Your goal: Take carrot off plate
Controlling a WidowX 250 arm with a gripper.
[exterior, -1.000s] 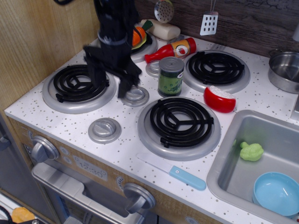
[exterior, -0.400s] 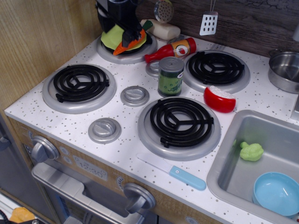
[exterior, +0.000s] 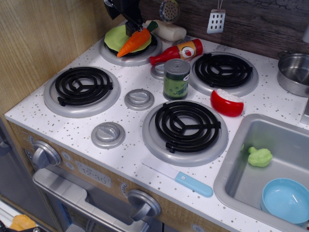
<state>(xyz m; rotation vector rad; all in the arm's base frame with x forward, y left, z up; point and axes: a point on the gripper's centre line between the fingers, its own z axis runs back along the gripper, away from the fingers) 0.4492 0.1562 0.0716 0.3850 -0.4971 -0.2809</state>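
single view — high front-right, looking down-left across stove top (exterior: 130, 125), sink (exterior: 231, 159) near right

The gripper (exterior: 129, 17) was cut off by the top edge, so whether its jaws stood apart or closed could not be told. It hid the back of the plate (exterior: 112, 37). The carrot (exterior: 135, 41) covered part of the plate's right side. The pot (exterior: 293, 72) and the blue bowl (exterior: 286, 200) ran past the picture's right edge.
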